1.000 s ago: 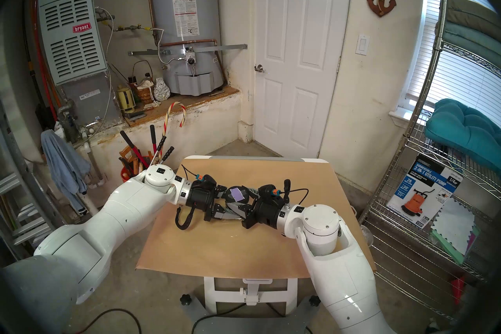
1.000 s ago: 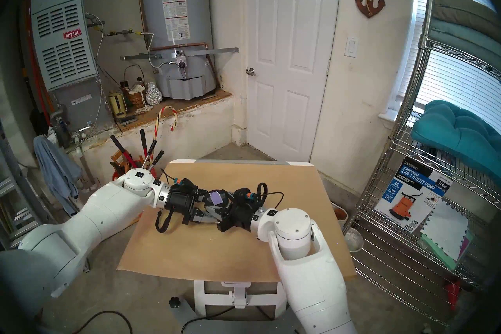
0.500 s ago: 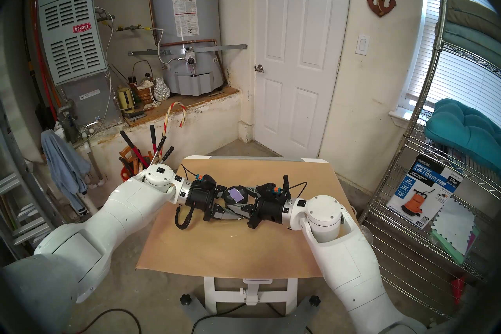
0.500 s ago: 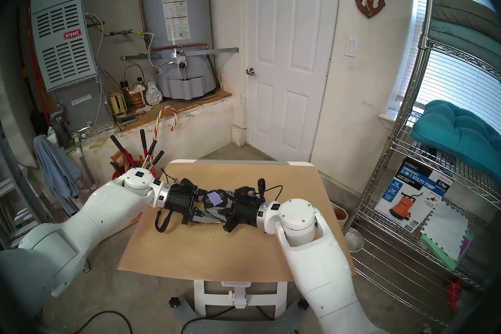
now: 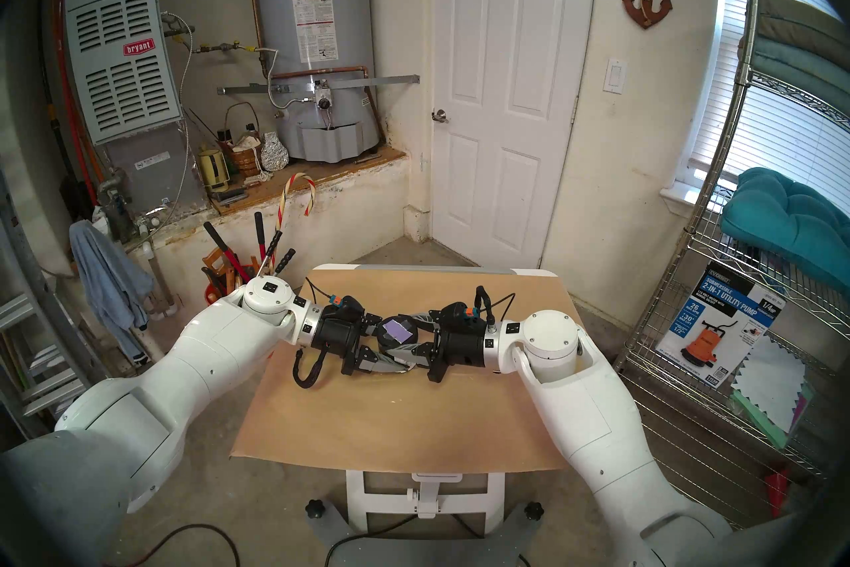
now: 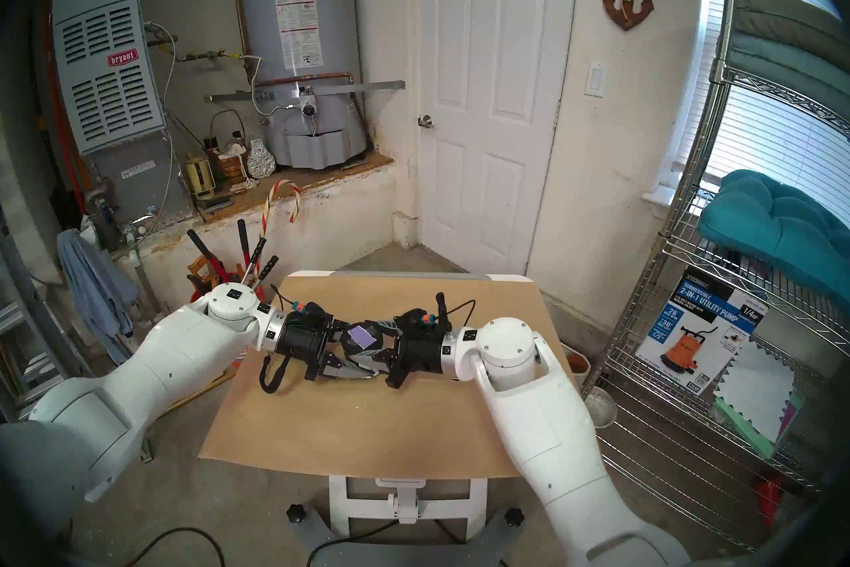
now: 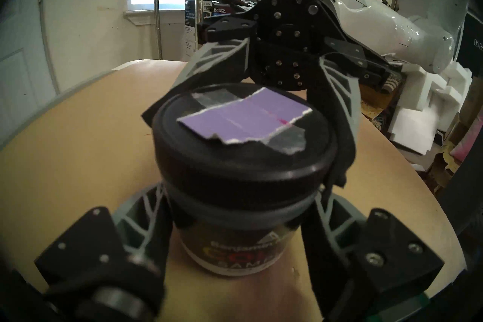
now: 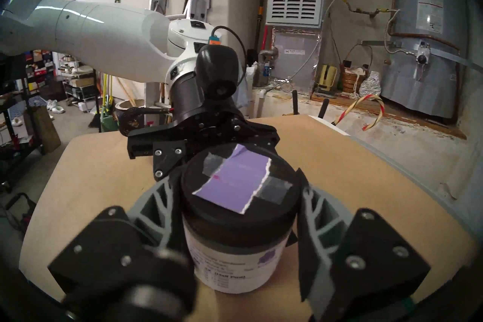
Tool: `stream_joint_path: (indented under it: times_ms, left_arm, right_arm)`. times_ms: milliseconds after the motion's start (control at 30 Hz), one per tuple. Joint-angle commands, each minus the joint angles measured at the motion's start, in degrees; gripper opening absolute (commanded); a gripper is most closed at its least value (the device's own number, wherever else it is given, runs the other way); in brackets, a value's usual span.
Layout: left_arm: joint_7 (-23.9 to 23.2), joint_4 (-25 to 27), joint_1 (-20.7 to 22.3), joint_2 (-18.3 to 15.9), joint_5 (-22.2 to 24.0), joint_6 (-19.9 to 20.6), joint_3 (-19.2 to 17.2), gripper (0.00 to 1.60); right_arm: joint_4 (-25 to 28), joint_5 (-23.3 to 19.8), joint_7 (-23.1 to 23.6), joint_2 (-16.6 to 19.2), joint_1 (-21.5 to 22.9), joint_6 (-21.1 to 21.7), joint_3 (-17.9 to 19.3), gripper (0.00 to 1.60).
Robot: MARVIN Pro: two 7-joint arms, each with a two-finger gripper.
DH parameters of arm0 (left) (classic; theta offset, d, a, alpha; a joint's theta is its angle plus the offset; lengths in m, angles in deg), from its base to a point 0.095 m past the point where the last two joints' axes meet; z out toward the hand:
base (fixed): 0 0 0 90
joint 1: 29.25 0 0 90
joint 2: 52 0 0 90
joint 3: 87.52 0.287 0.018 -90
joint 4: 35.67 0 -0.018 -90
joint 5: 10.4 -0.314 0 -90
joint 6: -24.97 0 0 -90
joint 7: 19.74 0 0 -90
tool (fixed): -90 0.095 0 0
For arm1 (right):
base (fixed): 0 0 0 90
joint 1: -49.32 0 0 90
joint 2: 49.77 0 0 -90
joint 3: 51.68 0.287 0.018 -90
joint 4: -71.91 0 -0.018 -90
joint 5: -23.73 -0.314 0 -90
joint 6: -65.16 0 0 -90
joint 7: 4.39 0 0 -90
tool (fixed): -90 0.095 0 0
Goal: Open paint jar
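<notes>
Paint jar upright at worktop centre, pinched between both arms. Left end effector comes in from 9 o'clock in the head view, clamped on the jar body just under the lid; its fingers sit either side of the neck, label below them. Right end effector comes in from 3 o'clock, clamped on the lid rim, fingers hugging the black lid at both sides. Lid on, lavender swatch taped on top, facing up. From each wrist camera the jar fills the middle, opposite end effector at 12 o'clock behind it. Whether the base touches the worktop: can't tell.
</notes>
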Motion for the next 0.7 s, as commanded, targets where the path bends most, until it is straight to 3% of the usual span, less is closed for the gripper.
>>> stream_joint_path:
  times_ms: [0,467,667]
  left_arm:
    - [-0.97,0.46,0.47,-0.28,0.24,0.38,-0.03,0.00]
    - [-1.65,-0.31,1.09,0.04,0.22,0.48,0.39,0.00]
    - [-1.83,-0.64,1.40,0.20,0.20,0.48,0.59,0.00]
  right_arm:
    - [-3.01,-1.21,5.68,0.39,6.76,-1.51,-1.27,0.00]
    - [-8.49,-1.29,10.27,0.15,10.60,-7.75,-2.18,0.04]
    - [-9.58,-1.58,11.91,0.37,12.20,-8.79,-2.12,0.21]
